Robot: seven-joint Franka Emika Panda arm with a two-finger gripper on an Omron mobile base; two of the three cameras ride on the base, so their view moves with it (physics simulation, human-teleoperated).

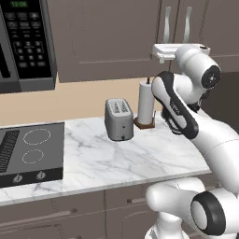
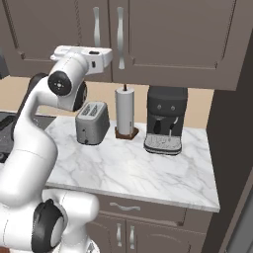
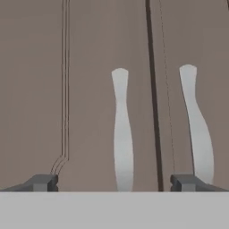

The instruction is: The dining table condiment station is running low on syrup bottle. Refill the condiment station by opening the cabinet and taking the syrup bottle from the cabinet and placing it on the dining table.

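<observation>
The taupe-brown cabinet point(image 3: 89, 89) fills the hand view, both of its doors shut. My gripper point(image 3: 115, 182) is open and empty, pointing straight at the doors from close by. The left door's silver handle point(image 3: 121, 134) stands between my fingertips point(image 3: 42, 182), further in. The right door's handle point(image 3: 197, 129) lies just past the seam. In the base views my hand point(image 1: 158, 51) point(image 2: 101, 57) hovers just below the two handles point(image 1: 167, 23) point(image 2: 96, 24). The syrup bottle is hidden. The dining table is out of view.
Below the hand, a marble counter point(image 1: 116, 163) carries a silver toaster point(image 1: 119, 119) point(image 2: 92, 122), a paper-towel roll point(image 1: 145, 103) point(image 2: 124, 111) and a black coffee machine point(image 2: 165, 121). A cooktop point(image 1: 30, 151) and a microwave point(image 1: 25, 42) are to the left.
</observation>
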